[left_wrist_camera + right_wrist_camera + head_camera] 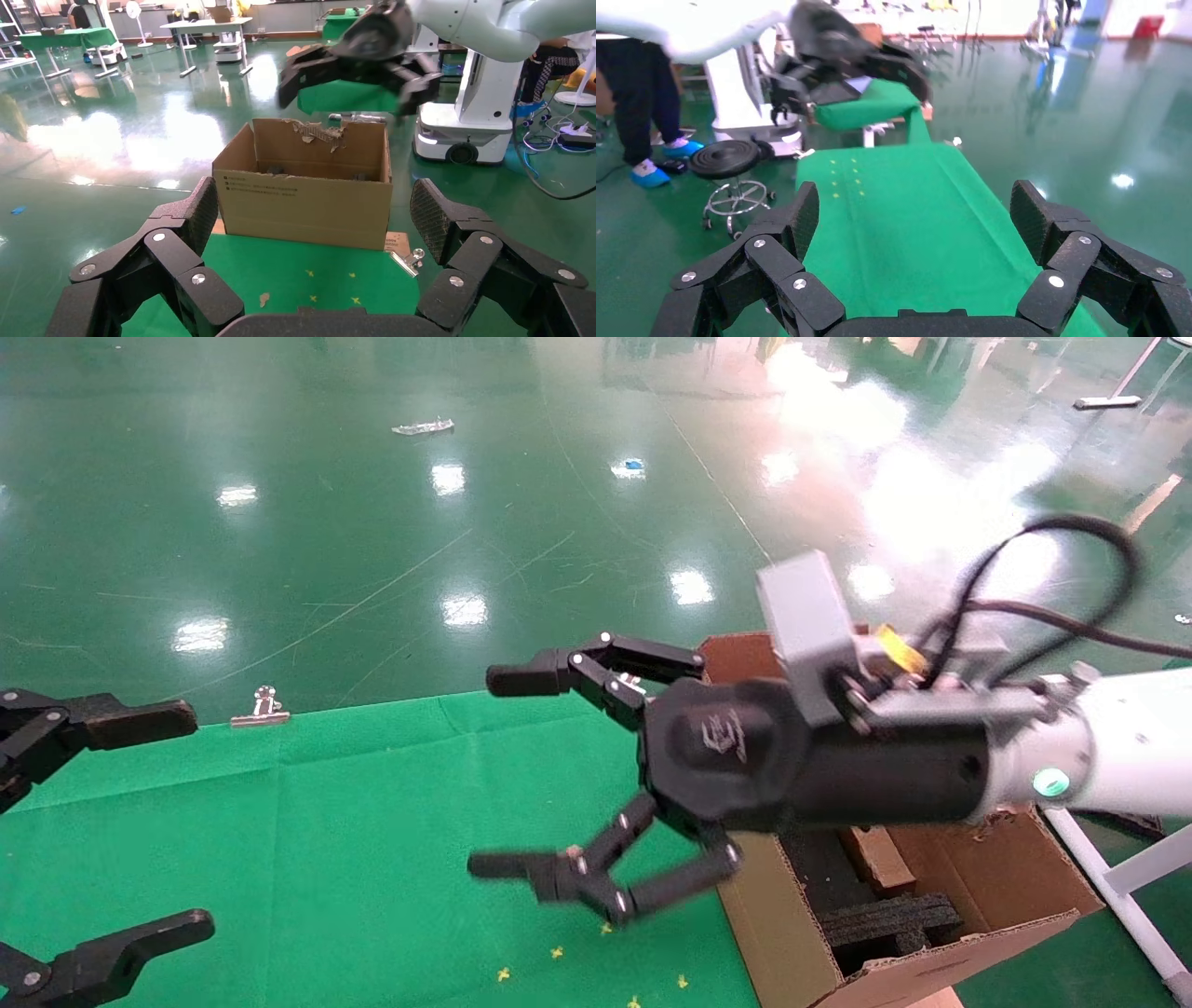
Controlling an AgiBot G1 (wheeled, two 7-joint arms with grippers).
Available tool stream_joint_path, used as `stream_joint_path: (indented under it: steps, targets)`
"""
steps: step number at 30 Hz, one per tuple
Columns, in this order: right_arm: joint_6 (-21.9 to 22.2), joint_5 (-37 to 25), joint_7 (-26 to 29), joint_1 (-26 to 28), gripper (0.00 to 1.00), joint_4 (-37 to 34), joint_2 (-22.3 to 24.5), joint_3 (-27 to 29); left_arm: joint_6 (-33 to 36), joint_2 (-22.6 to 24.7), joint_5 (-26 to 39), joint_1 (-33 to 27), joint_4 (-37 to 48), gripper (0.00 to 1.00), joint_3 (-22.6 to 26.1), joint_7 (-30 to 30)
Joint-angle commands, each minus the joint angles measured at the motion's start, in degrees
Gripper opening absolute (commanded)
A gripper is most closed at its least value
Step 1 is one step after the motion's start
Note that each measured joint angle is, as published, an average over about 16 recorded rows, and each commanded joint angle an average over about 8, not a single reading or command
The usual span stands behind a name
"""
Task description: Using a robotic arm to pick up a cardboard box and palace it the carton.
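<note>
My right gripper (494, 773), on the white robotic arm (1117, 756), hangs open and empty above the green cloth, just left of the carton (941, 971). The carton stands at the table's right end with black foam blocks (889, 919) inside. A slim brown cardboard slab (875, 859) sits in it among the foam; it may be the cardboard box. The left wrist view shows the carton (302, 203) with its torn flap, and the right gripper (351, 67) above it. My left gripper (186, 820) is open and empty at the table's left end.
A metal binder clip (261, 707) holds the green cloth (372, 840) at the far edge, and another (407, 260) lies next to the carton. Small yellow marks (559, 952) dot the cloth. Glossy green floor lies beyond the table. A white frame (1127, 887) stands to the right.
</note>
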Motion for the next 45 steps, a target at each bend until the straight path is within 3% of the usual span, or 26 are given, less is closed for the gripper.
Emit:
stream_joint_path:
  steps: [1, 6, 45]
  targets:
    - [-0.60, 0.83, -0.87, -2.14, 1.00, 2.02, 0.28, 2.48, 0.00, 0.00, 0.00, 0.00, 0.00, 1.00, 0.00, 0.00]
    - [-1.02, 1.47, -1.25, -3.60, 1.00, 3.30, 0.47, 4.11, -0.02, -0.01, -0.02, 0.01, 0.01, 1.00, 0.01, 0.01]
    - [-0.46, 0.67, -0.75, -1.56, 1.00, 1.51, 0.24, 1.83, -0.01, -0.01, -0.01, 0.00, 0.01, 1.00, 0.00, 0.00]
